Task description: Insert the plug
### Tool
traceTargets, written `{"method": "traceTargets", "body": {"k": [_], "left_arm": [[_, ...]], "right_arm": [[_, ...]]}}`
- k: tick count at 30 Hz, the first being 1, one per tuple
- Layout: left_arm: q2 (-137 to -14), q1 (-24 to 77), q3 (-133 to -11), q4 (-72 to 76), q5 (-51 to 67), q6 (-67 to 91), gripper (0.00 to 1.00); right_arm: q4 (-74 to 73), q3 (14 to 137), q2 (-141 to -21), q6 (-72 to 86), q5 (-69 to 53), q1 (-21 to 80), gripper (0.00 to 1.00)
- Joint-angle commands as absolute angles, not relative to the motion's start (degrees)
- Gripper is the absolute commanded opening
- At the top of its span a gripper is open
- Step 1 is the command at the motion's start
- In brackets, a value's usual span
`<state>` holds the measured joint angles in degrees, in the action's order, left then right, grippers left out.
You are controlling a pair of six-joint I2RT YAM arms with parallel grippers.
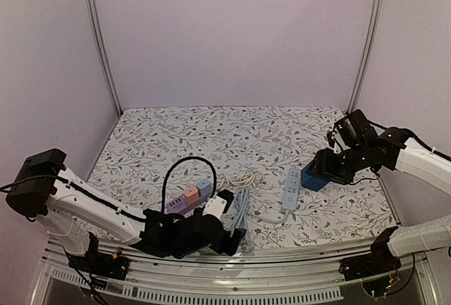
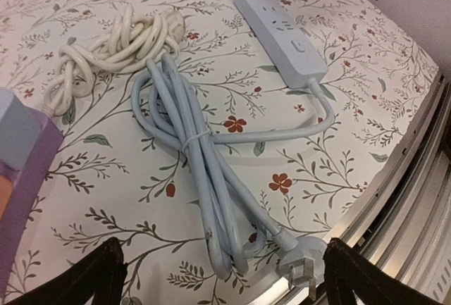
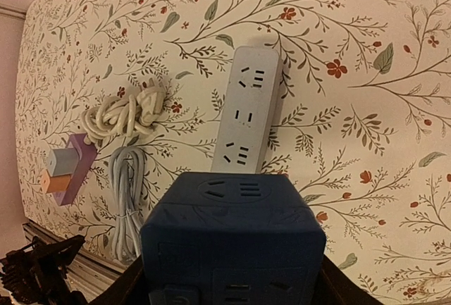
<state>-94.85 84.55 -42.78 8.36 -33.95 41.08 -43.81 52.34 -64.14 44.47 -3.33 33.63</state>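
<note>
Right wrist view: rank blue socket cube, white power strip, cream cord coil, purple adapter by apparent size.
1. blue socket cube: largest, but nearest the camera, so unsure.
2. white power strip.
3. cream cord coil and purple adapter: look alike, unranked.

On the table there is one white power strip (image 1: pixel 291 189); at its two o'clock, my right gripper holds up one blue cube socket (image 3: pixel 232 238). At the strip's nine o'clock lie one bundled pale-blue cable (image 2: pixel 190 143) ending in one plug (image 2: pixel 301 268) and one knotted cream cord (image 2: pixel 113 48). One purple bar (image 3: pixel 76 171) at eight o'clock carries two small blocks, one orange block (image 3: pixel 51 182) and one grey-blue block (image 3: pixel 62 160).
</note>
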Motion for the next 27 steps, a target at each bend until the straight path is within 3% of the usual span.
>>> {"method": "traceTargets", "body": {"k": [1,16,27], "left_arm": [[-90.1,86.2,-40.8,8.0,-35.6,39.6,0.98],[-80.7,86.0,-40.0,2.6,-41.2,36.7,1.00],[-87.5,86.0,-44.6,5.9,-44.3,33.1,0.97]], "right_arm": [[-45.7,56.0,-67.9,46.3,-5.1,34.7,0.00],[-48.9,66.2,-84.9,39.8,-4.3,35.3,0.00],[-47.5,68.1,-87.3,36.0,4.2,35.0,0.00]]}}
